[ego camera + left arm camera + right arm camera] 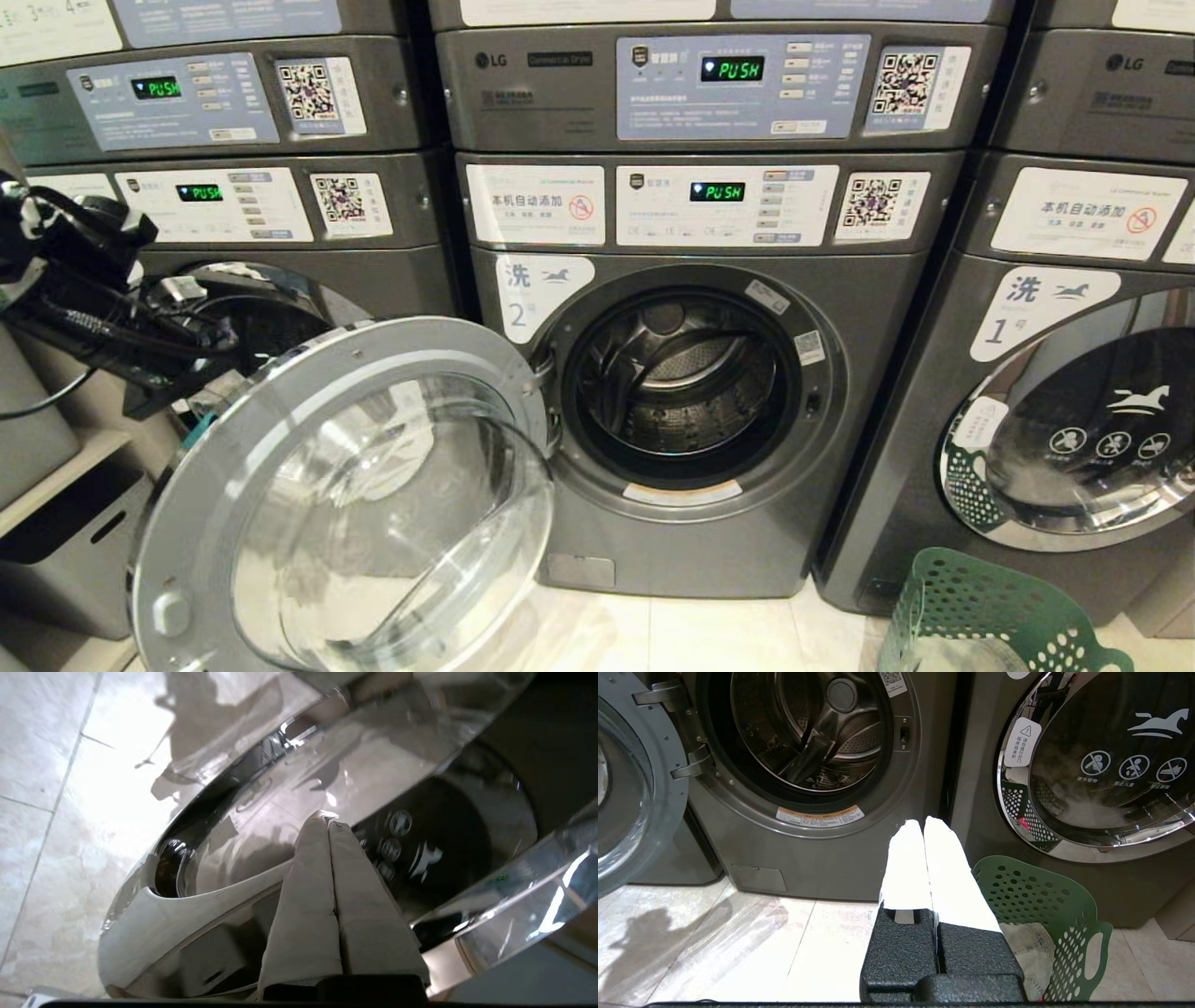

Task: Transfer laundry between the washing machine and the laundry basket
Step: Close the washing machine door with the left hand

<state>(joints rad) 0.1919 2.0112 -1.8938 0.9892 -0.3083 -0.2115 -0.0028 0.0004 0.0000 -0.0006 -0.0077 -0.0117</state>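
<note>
The washing machine [709, 532] numbered 2 stands in the middle with its round glass door [345, 504] swung wide to the left. No garment shows in its drum [677, 373]. My left arm [103, 299] reaches in from the left behind the door's rim. In the left wrist view my left gripper [328, 820] is shut with nothing in it, close to the door's glass and chrome rim [196, 905]. The green laundry basket [1045, 896] sits on the floor at the right and holds a grey-green garment of the laundry [1031, 952]. My right gripper [923, 823] hangs shut and empty just left of the basket.
The like machine numbered 1 [1027, 373] stands shut at the right, directly behind the basket [990, 607]. Another machine [373, 271] stands behind the open door. Dryers are stacked above. A grey shelf unit [65, 551] is at the far left. Pale floor tiles [709, 635] lie in front.
</note>
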